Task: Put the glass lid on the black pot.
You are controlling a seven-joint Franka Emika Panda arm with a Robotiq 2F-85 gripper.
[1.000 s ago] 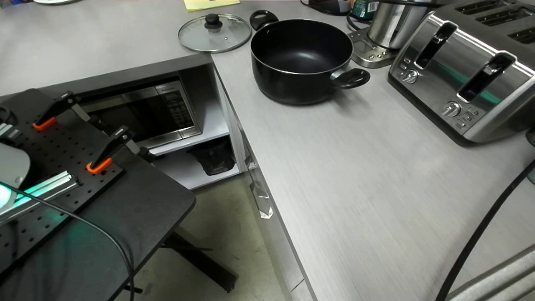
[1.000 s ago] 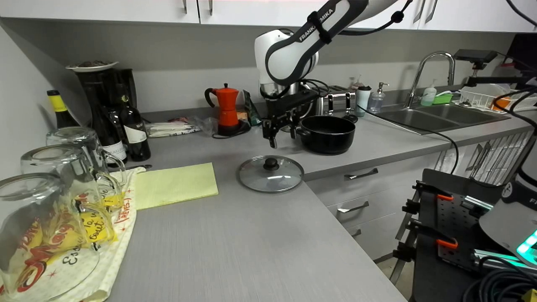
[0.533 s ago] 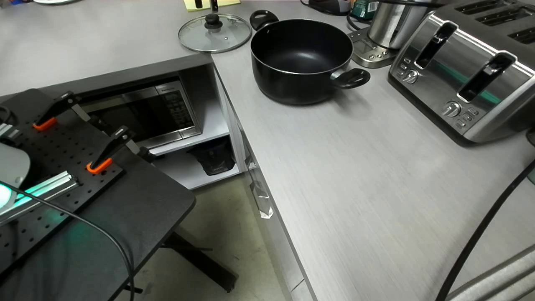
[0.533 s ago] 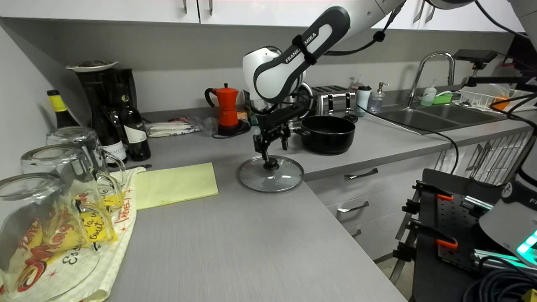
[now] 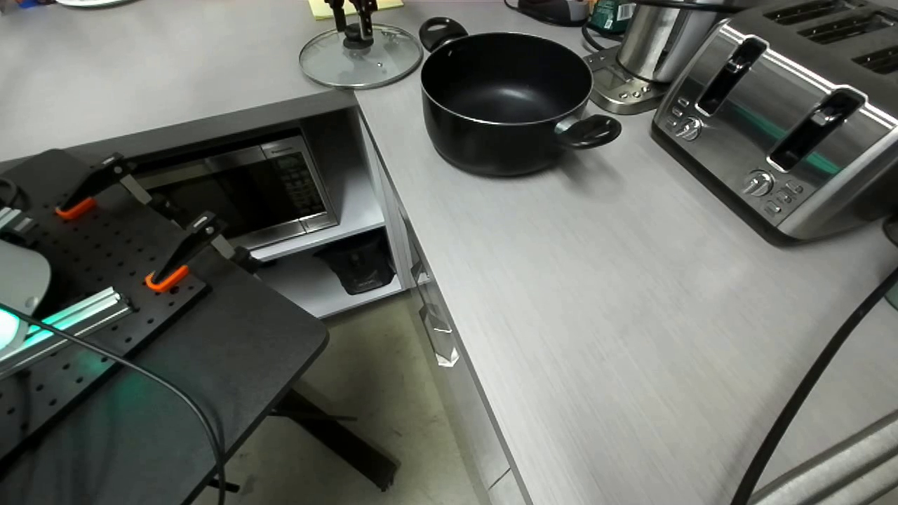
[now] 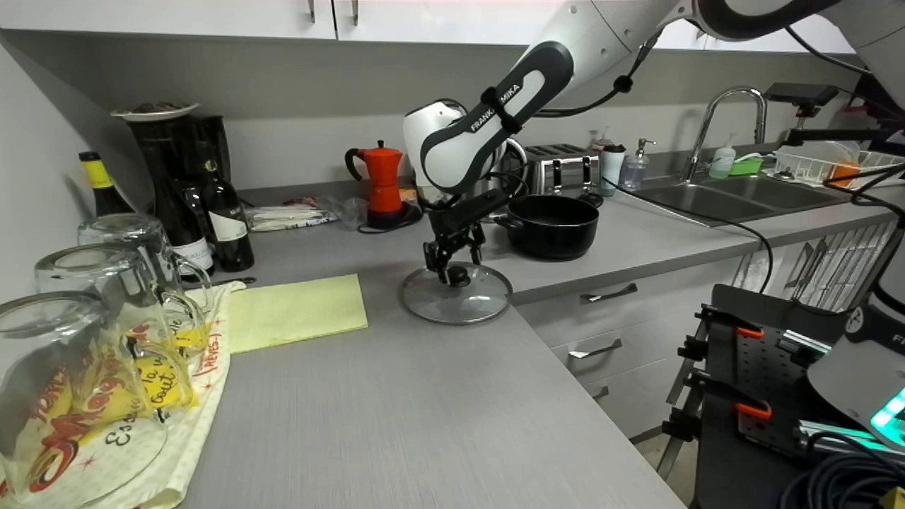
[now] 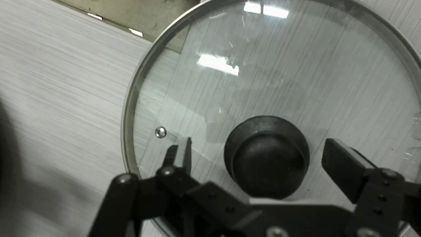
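Observation:
The glass lid (image 5: 379, 69) lies flat on the counter beside the pot, knob up. It also shows in an exterior view (image 6: 456, 307) and fills much of the wrist view (image 7: 279, 82). Its dark knob (image 7: 268, 164) sits between my open fingers, with a gap on both sides. My gripper (image 7: 258, 151) is open, pointing down over the lid, fingertips around knob height; it also shows in both exterior views (image 5: 353, 29) (image 6: 459, 268). The black pot (image 5: 501, 144) stands uncovered with its dark inside showing, and also shows in an exterior view (image 6: 551, 237).
A silver toaster (image 5: 786, 133) and a steel vessel (image 5: 652, 42) stand past the pot. A red moka pot (image 6: 382, 180) is behind the lid. A yellow cloth (image 6: 297, 311) and glass mugs (image 6: 92, 276) lie to one side. The counter edge (image 6: 565, 283) runs close to lid and pot.
My gripper has come across from beside the pot and down over the lid, its fingers now on either side of the knob. The lid and the pot have not moved.

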